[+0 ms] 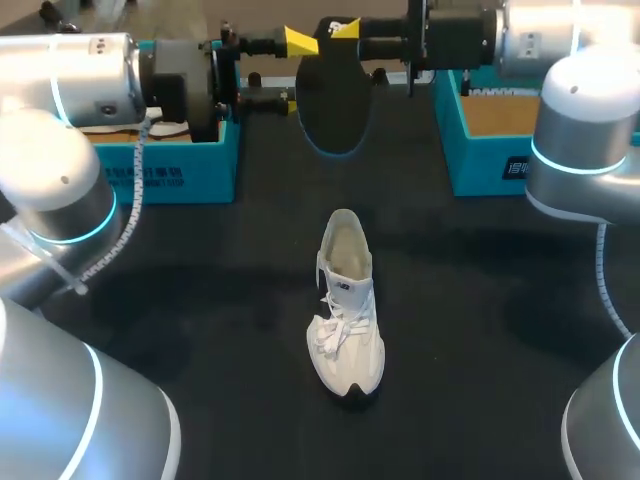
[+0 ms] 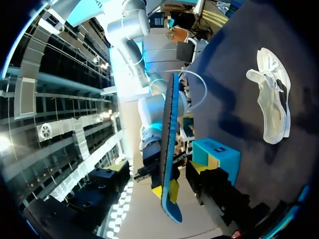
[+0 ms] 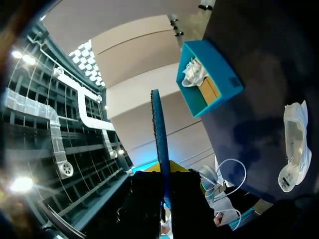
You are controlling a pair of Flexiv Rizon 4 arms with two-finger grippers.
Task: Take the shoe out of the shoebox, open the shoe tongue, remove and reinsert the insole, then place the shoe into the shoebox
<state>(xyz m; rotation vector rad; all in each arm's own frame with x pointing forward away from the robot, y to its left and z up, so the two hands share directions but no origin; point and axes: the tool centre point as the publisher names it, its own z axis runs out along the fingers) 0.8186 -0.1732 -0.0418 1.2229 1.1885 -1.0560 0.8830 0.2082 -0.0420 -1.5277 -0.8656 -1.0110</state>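
White lace-up shoe (image 1: 345, 310) lies on the black table (image 1: 200, 300) (toe towards me). The right gripper (image 1: 342, 32) pinches the dark flat insole (image 1: 335, 100). The left gripper (image 1: 296, 72) gapes, empty.

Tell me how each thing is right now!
shoe: upright on its sole, insole out.
insole: held up in the air.
right gripper: shut on the insole.
left gripper: open, beside the insole.
left shoebox: open, another shoe inside.
right shoebox: open, bottom showing.
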